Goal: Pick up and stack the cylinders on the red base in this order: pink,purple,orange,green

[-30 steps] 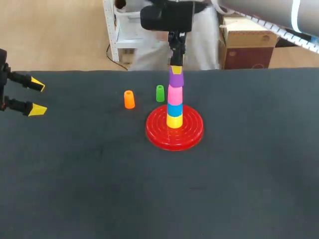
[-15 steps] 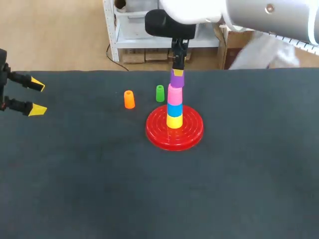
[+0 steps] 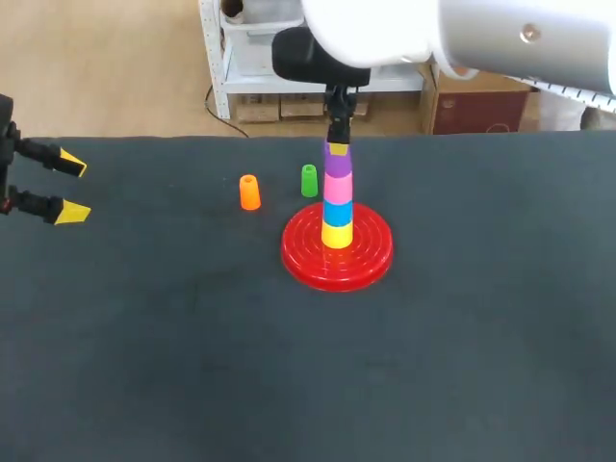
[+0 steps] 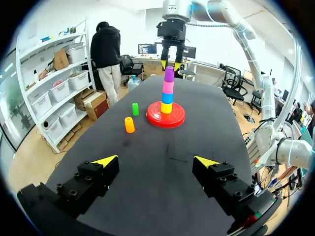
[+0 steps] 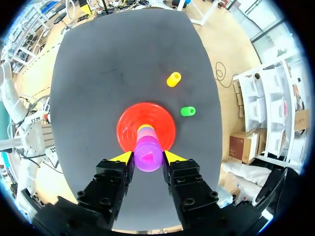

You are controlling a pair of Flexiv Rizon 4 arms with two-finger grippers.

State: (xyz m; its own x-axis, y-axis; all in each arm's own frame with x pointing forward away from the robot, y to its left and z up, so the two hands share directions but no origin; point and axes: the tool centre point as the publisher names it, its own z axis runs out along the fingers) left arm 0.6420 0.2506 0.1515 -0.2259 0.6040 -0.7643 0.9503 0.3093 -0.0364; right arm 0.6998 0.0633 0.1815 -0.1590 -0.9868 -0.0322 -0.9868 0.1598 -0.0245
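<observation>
On the red base point(image 3: 308, 260) stands a stack of yellow, blue, pink point(image 3: 337, 186) and purple point(image 3: 337, 164) cylinders. My right gripper point(image 3: 337, 146) comes down from above, shut on the purple cylinder point(image 5: 147, 156), which sits on the pink one. Its yellow tips press the purple cylinder from both sides in the right wrist view. To the left of the base stand the orange cylinder point(image 3: 249, 192) and the green cylinder point(image 3: 309, 180). My left gripper point(image 3: 67, 188) is open at the far left edge, holding nothing. Its wrist view shows the stack point(image 4: 168, 93) far ahead.
The dark table top point(image 3: 192, 366) is bare apart from these pieces. Orange point(image 4: 129, 125) and green point(image 4: 135, 108) stand close together between the left gripper point(image 4: 152, 160) and the base point(image 4: 153, 119).
The right gripper has come down a little and straightened the purple cylinder onto the pink one. The left arm and the loose cylinders have not moved.
</observation>
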